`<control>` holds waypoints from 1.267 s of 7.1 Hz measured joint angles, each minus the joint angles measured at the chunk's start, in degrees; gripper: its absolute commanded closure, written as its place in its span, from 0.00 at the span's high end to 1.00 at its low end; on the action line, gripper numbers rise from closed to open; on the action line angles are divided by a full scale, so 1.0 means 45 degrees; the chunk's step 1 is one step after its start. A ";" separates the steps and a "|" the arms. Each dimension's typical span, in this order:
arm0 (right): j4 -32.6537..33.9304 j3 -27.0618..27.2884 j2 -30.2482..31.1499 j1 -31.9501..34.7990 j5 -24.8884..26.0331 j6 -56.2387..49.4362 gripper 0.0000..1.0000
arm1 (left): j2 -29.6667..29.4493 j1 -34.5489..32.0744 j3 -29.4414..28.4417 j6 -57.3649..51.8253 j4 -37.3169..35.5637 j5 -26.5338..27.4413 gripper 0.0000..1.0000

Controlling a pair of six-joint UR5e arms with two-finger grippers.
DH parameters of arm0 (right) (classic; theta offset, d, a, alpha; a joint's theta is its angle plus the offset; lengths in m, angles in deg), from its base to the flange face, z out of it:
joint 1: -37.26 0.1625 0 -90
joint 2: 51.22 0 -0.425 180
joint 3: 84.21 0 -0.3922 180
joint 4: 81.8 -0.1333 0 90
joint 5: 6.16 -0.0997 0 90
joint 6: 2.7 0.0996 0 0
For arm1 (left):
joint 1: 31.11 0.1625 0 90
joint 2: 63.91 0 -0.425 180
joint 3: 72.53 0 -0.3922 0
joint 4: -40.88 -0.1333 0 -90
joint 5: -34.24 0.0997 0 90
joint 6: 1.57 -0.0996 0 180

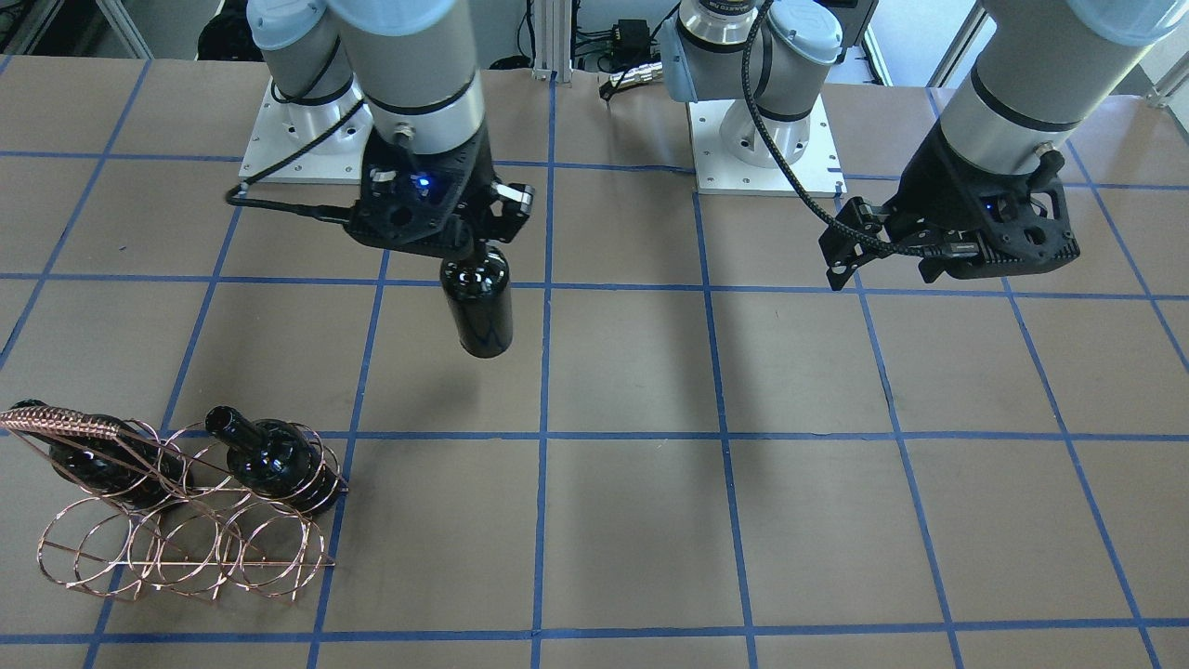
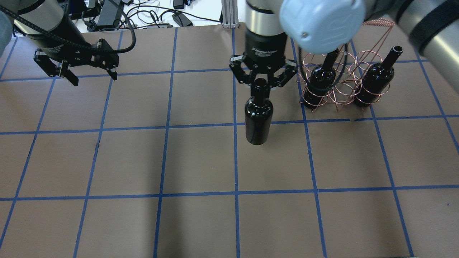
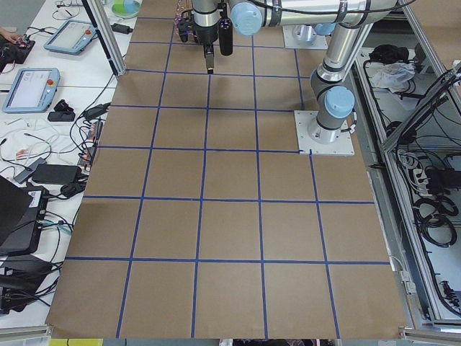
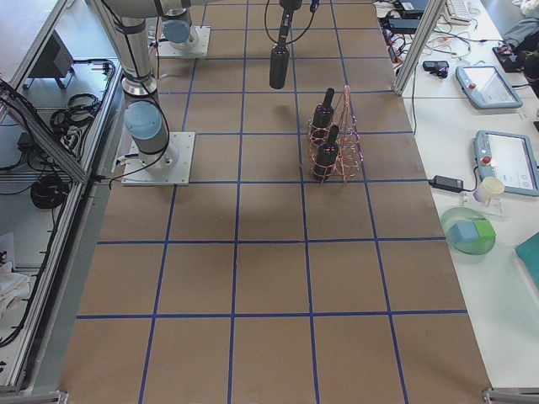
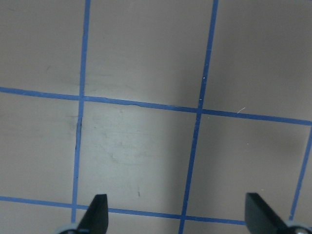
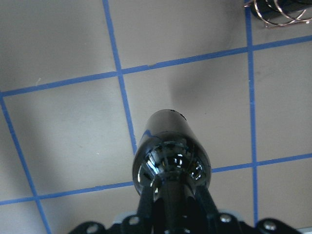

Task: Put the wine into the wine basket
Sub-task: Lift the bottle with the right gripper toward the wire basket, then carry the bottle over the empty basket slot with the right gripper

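My right gripper (image 2: 260, 84) is shut on the neck of the wine (image 2: 258, 120), a dark glossy bottle that hangs upright above the table. It also shows in the front view (image 1: 477, 311) and the right wrist view (image 6: 170, 146). The copper wire wine basket (image 2: 340, 94) stands just to the right of it in the overhead view, apart from it, and holds two identical bottles (image 2: 321, 80) (image 2: 376, 79), with the ring between them empty. My left gripper (image 2: 77, 71) is open and empty, far off above bare table (image 5: 178, 214).
The table is brown paper with a blue tape grid (image 2: 236, 157). The arm bases (image 1: 766, 139) stand on white plates at the robot's edge. The basket sits at the lower left of the front view (image 1: 186, 548). Cables and tablets lie beyond the edges.
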 measured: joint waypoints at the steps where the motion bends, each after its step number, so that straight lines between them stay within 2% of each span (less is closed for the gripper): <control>1: -0.0512 0.0348 0.0592 -0.0962 0.0157 -0.1675 0.17 | 0.0052 -0.0008 0.0005 -0.0023 -0.0004 -0.0500 1.00; 2: -0.0727 0.0788 0.1160 -0.2010 0.0364 -0.3373 0.17 | 0.0092 -0.0056 0.0010 -0.0043 0.0002 -0.0668 1.00; 5: -0.0688 0.1169 0.1683 -0.4485 0.1648 -0.7228 0.16 | 0.0126 -0.0844 0.0012 -0.0099 -0.0071 0.0474 1.00; 9: 0.0459 0.0169 0.1091 -0.5058 0.1934 -0.8544 0.15 | 0.0158 -0.1054 0.0029 -0.0114 -0.0146 0.0753 1.00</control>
